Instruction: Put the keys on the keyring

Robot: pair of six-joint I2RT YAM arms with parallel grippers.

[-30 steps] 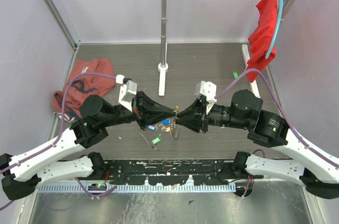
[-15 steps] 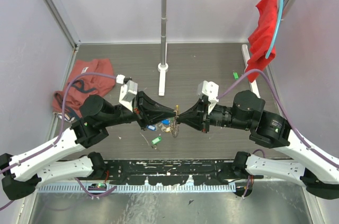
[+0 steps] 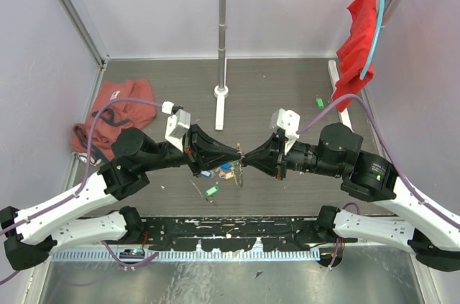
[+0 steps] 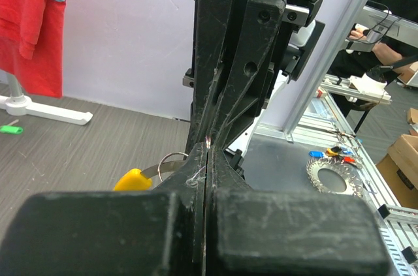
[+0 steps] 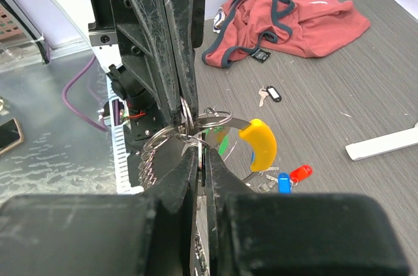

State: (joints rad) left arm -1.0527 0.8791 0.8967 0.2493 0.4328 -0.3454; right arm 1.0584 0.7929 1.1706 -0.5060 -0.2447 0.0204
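The keyring [image 5: 260, 145], a large silvery metal loop with a curved yellow section, is held off the grey wood-grain table [image 3: 287, 88] roughly above its middle. It is pinched from opposite sides by the black left gripper [image 3: 236, 154] and the black right gripper [image 3: 246, 159], whose tips are met nose to nose. Both arms are reached inward and roughly level, wrists turned toward each other, each pair of jaws pressed almost together on the loop's wire, while small metal keys [image 5: 283, 182] with blue and red plastic tags are seen lying on the table just below.
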